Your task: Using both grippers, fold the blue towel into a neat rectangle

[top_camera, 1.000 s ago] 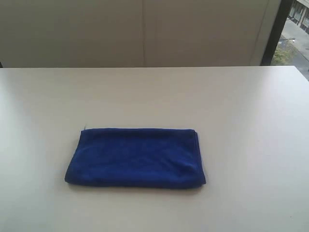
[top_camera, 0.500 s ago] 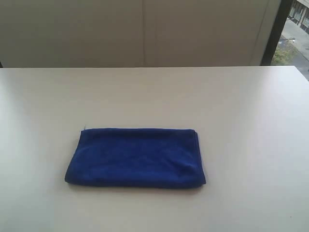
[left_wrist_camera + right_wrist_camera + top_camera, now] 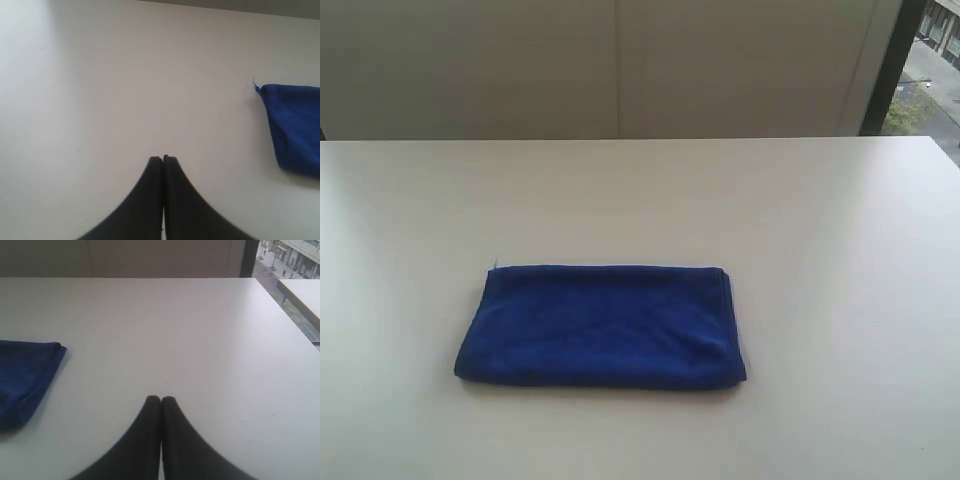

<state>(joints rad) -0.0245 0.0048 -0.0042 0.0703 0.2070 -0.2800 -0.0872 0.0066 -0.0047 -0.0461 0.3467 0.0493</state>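
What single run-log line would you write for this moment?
towel: folded rectangle, flat on table | left claw: shut, empty | right claw: shut, empty

Towel [image 3: 600, 325] was deep royal blue, plain, no pattern; slightly darker blue along edge seams. Tiny blue thread stuck out at its far left corner. Table [image 3: 640, 190] was plain off-white, greyer toward left. Wall [image 3: 470, 60] behind was dull beige-grey, unpatterned. Window frame [image 3: 890, 65] was black, green patch beyond. Left gripper [image 3: 163, 160] was matte black. Right gripper [image 3: 161, 400] was matte black too.
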